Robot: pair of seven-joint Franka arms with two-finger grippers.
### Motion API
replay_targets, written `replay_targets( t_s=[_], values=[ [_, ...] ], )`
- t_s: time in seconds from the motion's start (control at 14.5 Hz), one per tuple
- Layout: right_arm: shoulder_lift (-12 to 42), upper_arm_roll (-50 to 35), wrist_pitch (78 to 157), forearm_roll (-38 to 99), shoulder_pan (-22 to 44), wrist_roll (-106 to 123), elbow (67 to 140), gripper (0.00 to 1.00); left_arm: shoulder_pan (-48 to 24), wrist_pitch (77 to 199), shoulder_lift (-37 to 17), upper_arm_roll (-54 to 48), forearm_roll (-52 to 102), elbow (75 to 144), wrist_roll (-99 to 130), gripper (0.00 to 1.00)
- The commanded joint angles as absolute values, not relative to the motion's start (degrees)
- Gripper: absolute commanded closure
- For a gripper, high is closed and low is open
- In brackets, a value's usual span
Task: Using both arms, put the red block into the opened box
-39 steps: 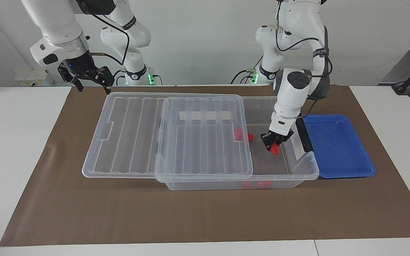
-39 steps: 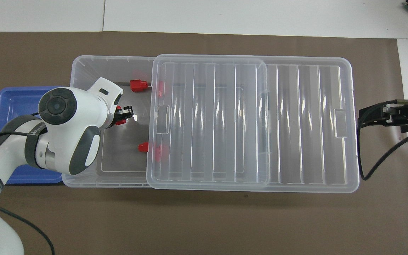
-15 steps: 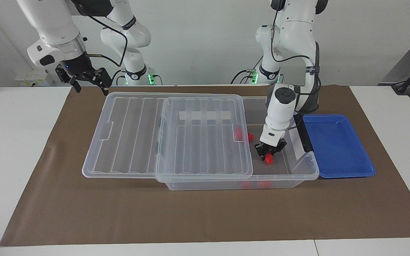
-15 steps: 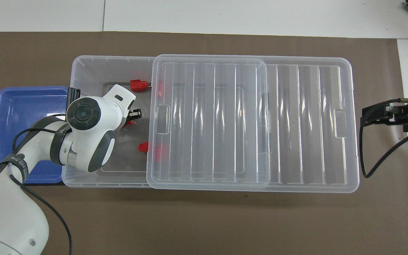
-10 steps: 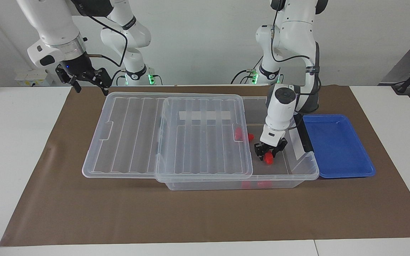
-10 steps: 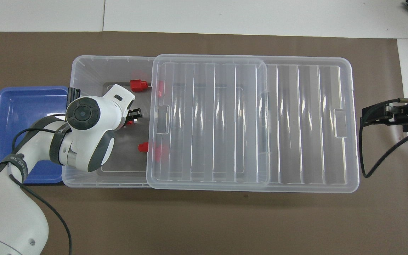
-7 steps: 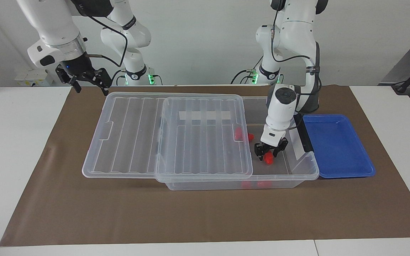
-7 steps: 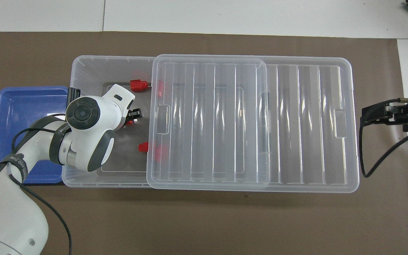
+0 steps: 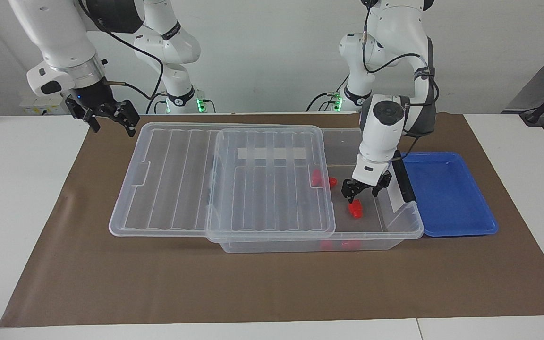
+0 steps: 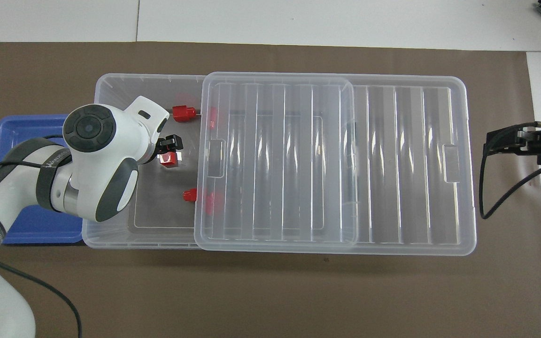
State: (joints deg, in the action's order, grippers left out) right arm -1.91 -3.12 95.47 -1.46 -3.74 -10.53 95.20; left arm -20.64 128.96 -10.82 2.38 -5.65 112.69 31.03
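The red block (image 9: 355,209) (image 10: 169,159) lies on the floor of the box (image 9: 397,225) (image 10: 111,91), in the uncovered part at the left arm's end. My left gripper (image 9: 362,191) (image 10: 167,145) hangs open just above the block and is not touching it. The box's ribbed clear lid (image 9: 173,179) (image 10: 392,164) is slid toward the right arm's end and covers most of the box. My right gripper (image 9: 110,116) (image 10: 500,143) waits open in the air past the lid's end, holding nothing.
Other red pieces lie in the box: one (image 9: 331,181) (image 10: 189,195) at the lid's edge, one (image 9: 343,244) (image 10: 183,113) by the wall farthest from the robots. A shallow blue tray (image 9: 446,193) (image 10: 21,136) sits beside the box's black-handled end.
My left gripper opened, let go of the red block and rose a little; the block now rests on the box floor. My right gripper drifted slightly away from the lid.
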Motion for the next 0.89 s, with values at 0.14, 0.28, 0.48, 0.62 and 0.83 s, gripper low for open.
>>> replay_targets(
  t_s=[0.14,0.28,0.48,0.62,0.83],
  values=[
    [-1.9,-3.3,105.8,-1.2,-6.2,-10.0,101.9,0.12,-20.8,118.5,-6.0,2.8,-7.0,109.8,30.6,0.00],
    [-0.5,-3.4,109.8,-1.2,-8.4,-7.7,102.7,0.43,-20.4,112.6,-5.0,3.2,-7.0,106.6,26.6,0.00],
    [1.1,-3.3,113.2,-1.2,-9.7,-6.1,103.1,0.79,-15.3,105.9,-4.7,3.3,-6.4,101.6,17.0,0.00],
    [1.6,-3.3,116.1,-1.2,-10.5,-6.1,104.5,0.87,-11.9,104.9,-2.7,3.3,-6.4,101.3,10.8,0.00],
    [2.5,-3.3,118.4,-1.2,-10.9,-6.1,105.3,0.87,-6.0,105.2,-0.4,3.3,-6.4,102.0,2.4,0.00]
  ],
)
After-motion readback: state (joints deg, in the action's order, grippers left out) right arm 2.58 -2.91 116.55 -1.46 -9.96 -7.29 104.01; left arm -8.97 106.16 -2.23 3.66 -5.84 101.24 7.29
